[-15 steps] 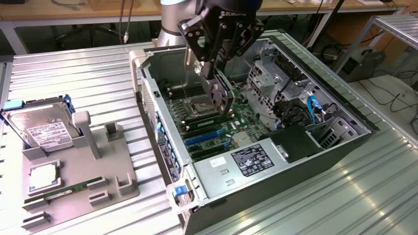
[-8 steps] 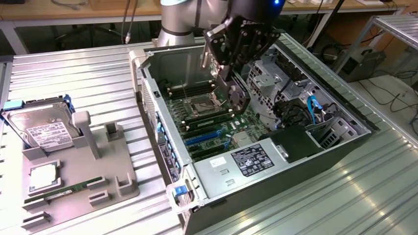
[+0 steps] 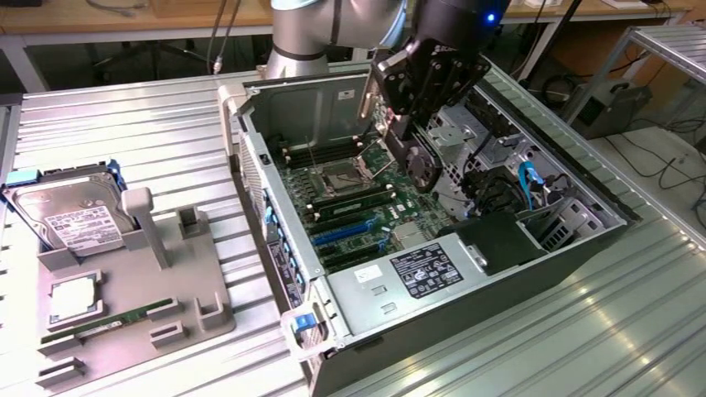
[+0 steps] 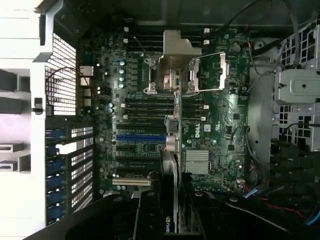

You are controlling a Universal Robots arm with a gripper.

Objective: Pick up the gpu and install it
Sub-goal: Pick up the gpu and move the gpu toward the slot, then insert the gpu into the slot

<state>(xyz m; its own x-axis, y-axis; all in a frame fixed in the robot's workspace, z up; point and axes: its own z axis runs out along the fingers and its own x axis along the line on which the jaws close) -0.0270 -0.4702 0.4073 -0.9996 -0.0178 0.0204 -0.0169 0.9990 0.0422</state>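
Hanging above the open computer case [image 3: 464,327] in the exterior view, the gripper [image 3: 411,112] is clamped on the gpu [image 3: 422,165]. The card is carried on edge, clear of the board. Its round fan faces the near side and its silver end bracket [image 3: 365,103] points to the exterior view's left. Below it lies the motherboard [image 3: 353,207], with blue expansion slots [image 3: 342,236] nearer the camera and the labelled power supply [image 3: 425,273] nearest of all. At the exterior view's left, well apart from the case, a grey fixture tray [image 3: 177,289] rests on the ribbed metal table [image 3: 584,331]. It carries a silver hard drive [image 3: 69,222] and a thin green memory stick [image 3: 111,322].

Wrist view: the gripper [image 4: 172,197] looks straight down into the case. Its black fingers [image 4: 150,215] press on either face of the gpu [image 4: 169,224], which is seen edge-on with a small green logo on its rim. Beyond the card's edge lie the motherboard [image 4: 225,125], the processor socket [image 4: 180,70] with its metal frame, and a blue slot [image 4: 141,136] just beside the card's line.
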